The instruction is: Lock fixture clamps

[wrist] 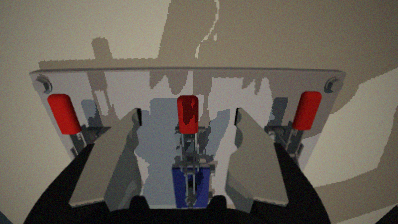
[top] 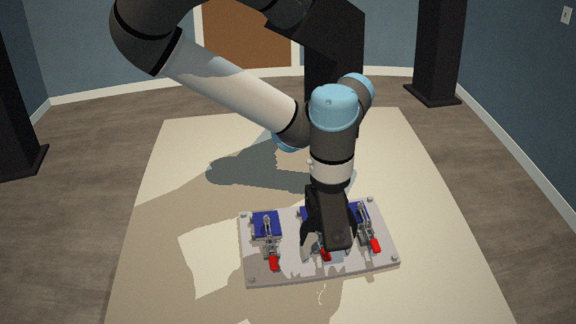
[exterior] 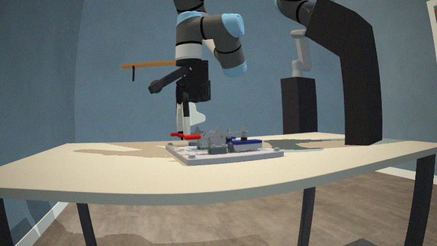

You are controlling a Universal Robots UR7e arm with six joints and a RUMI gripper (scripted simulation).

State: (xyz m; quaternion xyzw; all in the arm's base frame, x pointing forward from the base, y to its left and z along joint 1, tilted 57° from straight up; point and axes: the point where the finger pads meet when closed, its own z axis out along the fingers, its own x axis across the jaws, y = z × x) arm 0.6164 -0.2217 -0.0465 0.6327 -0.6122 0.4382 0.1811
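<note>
The grey fixture plate (top: 254,270) (exterior: 198,159) (wrist: 120,82) carries three toggle clamps with red handles, each over a blue part (top: 266,222) (wrist: 200,190). The left handle (top: 273,263) (wrist: 306,110), the middle handle (top: 326,255) (wrist: 188,105) and the right handle (top: 375,245) (wrist: 63,114) all lie low, pointing to the plate's front edge. I cannot tell whether they are locked. My gripper (top: 321,253) (exterior: 185,136) (wrist: 188,109) is open. It points down over the middle clamp, with a finger on each side of the middle handle and clear of it.
The plate lies on a beige table (top: 429,204) (exterior: 93,174). The arm's dark pedestal (exterior: 357,77) stands behind it. A second dark column (exterior: 298,105) stands further back.
</note>
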